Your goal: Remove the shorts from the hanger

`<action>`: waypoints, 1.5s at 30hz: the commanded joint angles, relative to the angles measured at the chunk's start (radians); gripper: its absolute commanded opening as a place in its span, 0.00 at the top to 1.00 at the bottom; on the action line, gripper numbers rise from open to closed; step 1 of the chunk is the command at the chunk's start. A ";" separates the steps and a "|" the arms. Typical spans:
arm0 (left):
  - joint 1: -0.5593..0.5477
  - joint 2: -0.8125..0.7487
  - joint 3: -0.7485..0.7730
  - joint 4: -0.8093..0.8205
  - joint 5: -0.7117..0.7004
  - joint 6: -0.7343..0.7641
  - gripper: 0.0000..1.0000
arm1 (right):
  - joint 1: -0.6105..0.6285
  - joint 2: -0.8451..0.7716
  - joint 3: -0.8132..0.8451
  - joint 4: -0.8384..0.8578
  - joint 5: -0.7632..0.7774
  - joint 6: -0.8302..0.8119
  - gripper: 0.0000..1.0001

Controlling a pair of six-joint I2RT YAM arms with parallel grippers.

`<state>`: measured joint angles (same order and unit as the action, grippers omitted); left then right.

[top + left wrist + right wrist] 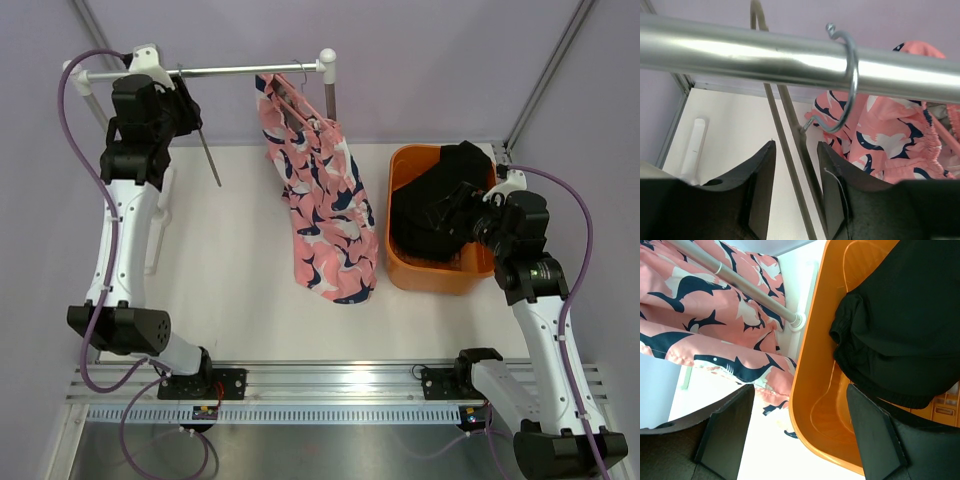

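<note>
White counter (230, 290) bearing a clothes rack whose steel rail (250, 70) runs left to right at the far side. The pink shark-print shorts (320, 200) hang from the rail's right part, well to the right of the left fingers (762, 180) and left of the right fingers (725, 435). Their long axis is vertical, with the elastic waistband up at the rail and the leg hems down toward the counter. An orange basket (400, 265) holding black garments (440, 200) lies directly under the right fingers, which are spread wide and hold nothing. A bare wire hanger (208, 150) hooks over the rail's left part. Its hook (852, 85) sits just above the left fingers, which stand apart with the hanger's wires passing between them, ungripped.
</note>
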<state>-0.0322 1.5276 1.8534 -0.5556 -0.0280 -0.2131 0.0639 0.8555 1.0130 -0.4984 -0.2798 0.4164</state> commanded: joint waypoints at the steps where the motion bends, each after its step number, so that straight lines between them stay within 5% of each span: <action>1: 0.003 -0.090 -0.019 0.036 -0.047 -0.009 0.56 | 0.008 -0.018 0.004 0.011 -0.004 0.004 0.17; 15: -0.052 -0.394 -0.215 0.157 -0.082 -0.062 0.43 | 0.013 -0.050 -0.008 -0.009 0.001 0.013 0.17; 20: -0.372 -0.399 -0.146 0.132 -0.266 0.027 0.41 | 0.016 -0.055 -0.013 -0.020 0.001 0.015 0.18; 29: -0.754 -0.204 -0.066 0.207 -0.594 -0.006 0.40 | 0.019 -0.072 0.001 -0.074 0.019 -0.013 0.17; 45: -0.776 0.223 0.259 0.289 -0.886 -0.043 0.36 | 0.020 -0.119 -0.007 -0.155 0.033 -0.033 0.17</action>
<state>-0.8158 1.7283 2.0239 -0.3592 -0.8001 -0.2581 0.0734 0.7486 1.0000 -0.6365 -0.2527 0.3992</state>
